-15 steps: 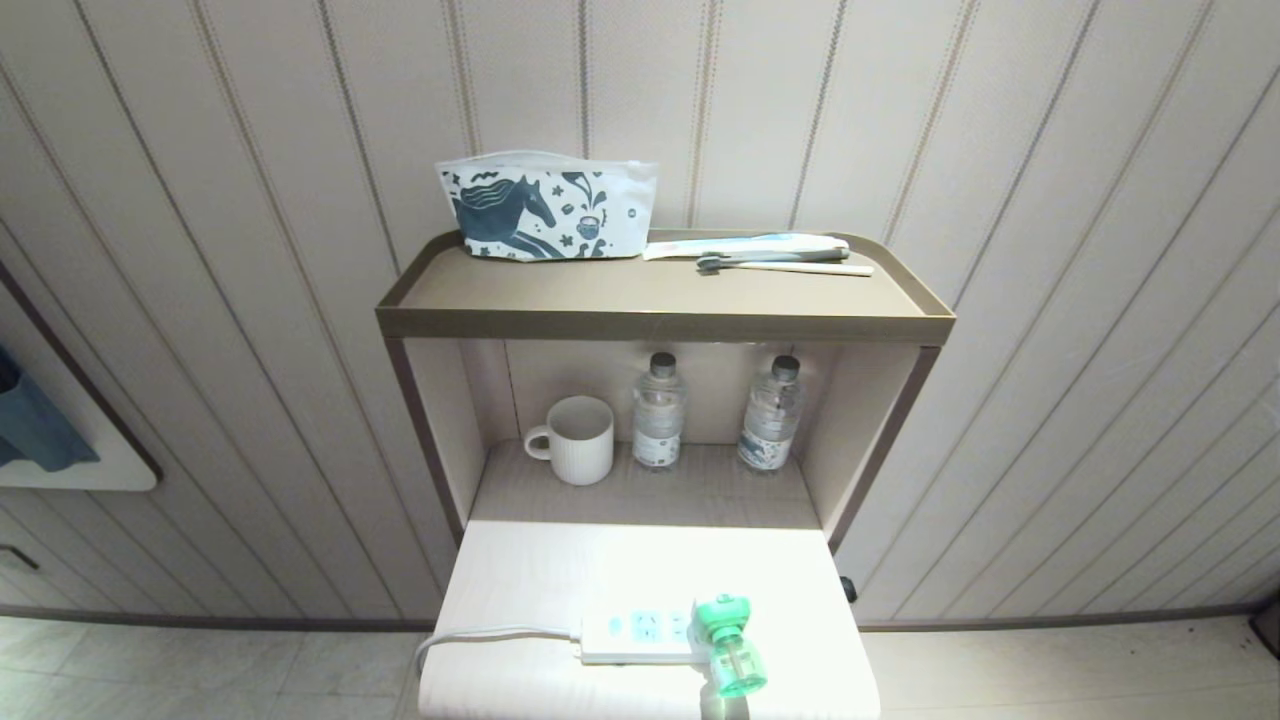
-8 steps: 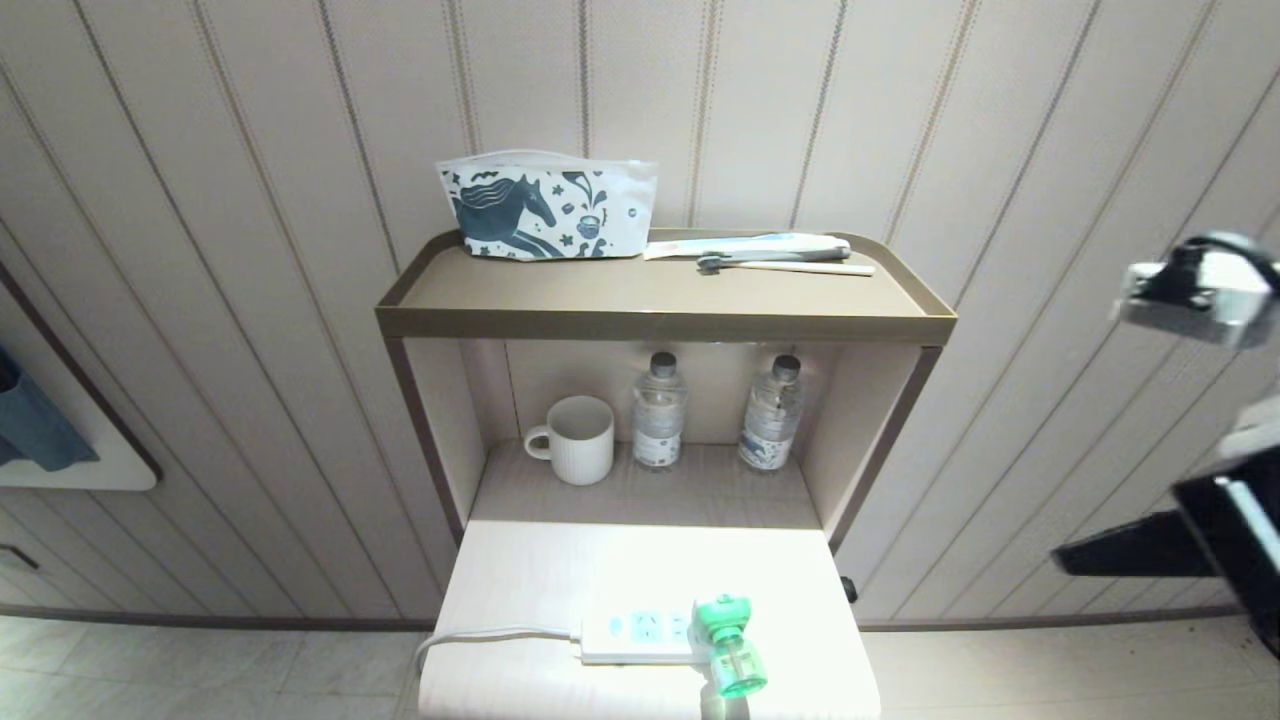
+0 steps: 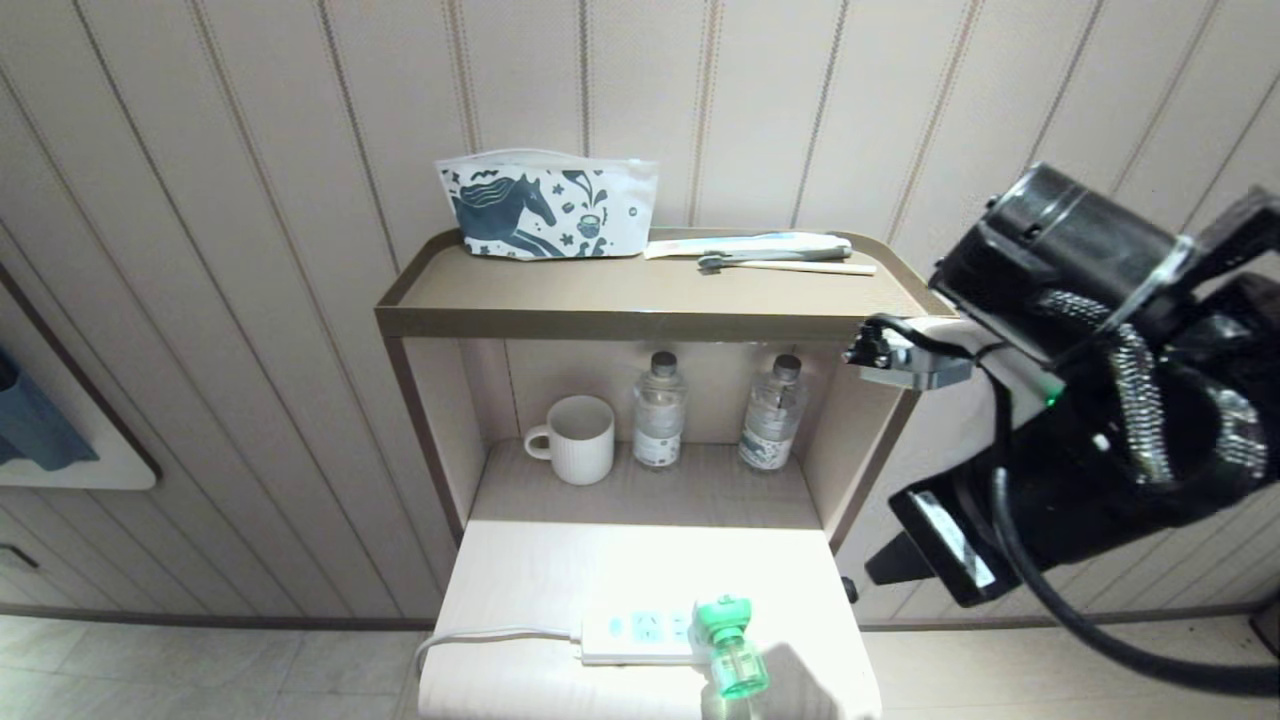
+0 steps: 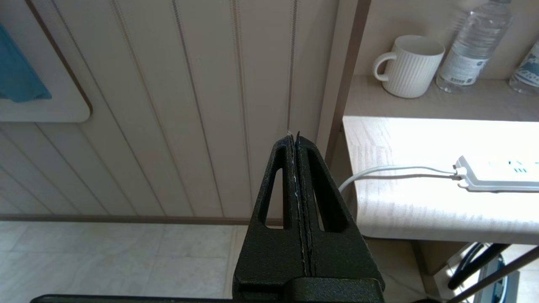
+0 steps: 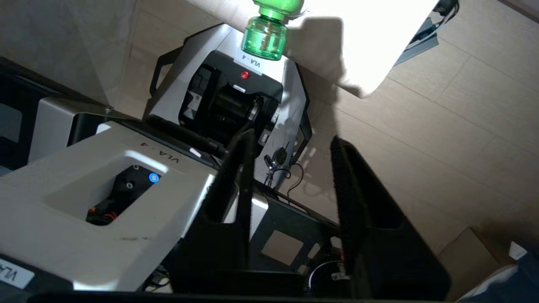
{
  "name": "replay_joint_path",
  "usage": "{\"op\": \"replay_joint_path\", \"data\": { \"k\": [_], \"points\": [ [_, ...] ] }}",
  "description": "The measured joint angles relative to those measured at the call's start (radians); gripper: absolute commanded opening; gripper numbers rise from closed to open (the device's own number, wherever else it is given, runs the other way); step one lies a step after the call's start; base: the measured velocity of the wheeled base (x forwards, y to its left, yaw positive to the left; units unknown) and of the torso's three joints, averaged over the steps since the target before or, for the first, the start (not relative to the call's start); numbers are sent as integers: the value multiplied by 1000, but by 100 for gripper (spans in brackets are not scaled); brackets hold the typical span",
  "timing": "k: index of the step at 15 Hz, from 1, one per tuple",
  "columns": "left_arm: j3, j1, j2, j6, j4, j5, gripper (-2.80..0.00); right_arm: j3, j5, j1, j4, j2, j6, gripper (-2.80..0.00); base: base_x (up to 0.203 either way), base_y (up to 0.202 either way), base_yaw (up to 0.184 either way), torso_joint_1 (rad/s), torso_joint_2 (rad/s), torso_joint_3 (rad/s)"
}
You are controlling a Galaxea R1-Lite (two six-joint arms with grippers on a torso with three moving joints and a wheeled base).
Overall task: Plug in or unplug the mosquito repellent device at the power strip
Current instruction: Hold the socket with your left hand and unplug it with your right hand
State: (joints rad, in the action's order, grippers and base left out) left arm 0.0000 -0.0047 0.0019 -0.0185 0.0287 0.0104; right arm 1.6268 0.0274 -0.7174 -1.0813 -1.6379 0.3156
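Panelled wall behind a two-tier bedside stand [image 3: 660, 325]; pale lower ledge at the near edge carries the power strip [image 3: 635, 632], with the mosquito repellent device [image 3: 728, 640] seated in its right end — bottle pointing nearward. Right gripper [image 5: 290, 155] — fingers parted, empty — hangs well right of the ledge, apparently approaching. Left gripper [image 4: 297, 139] parked low left, fingers pressed together.
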Motion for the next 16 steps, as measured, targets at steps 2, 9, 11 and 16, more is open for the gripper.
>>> {"op": "replay_joint_path", "data": {
  "k": [2,9,11,16],
  "points": [
    [0,0,0,0,0,0,-280,30,1,-28,0,-56,11,0,0,0,0,0,0,0],
    [0,0,0,0,0,0,-280,33,-1,-32,77,-271,23,0,0,0,0,0,0,0],
    [0,0,0,0,0,0,-280,23,-3,-30,87,-313,23,0,0,0,0,0,0,0],
    [0,0,0,0,0,0,-280,-9,-3,-18,140,-397,22,0,0,0,0,0,0,0]
  ]
}}
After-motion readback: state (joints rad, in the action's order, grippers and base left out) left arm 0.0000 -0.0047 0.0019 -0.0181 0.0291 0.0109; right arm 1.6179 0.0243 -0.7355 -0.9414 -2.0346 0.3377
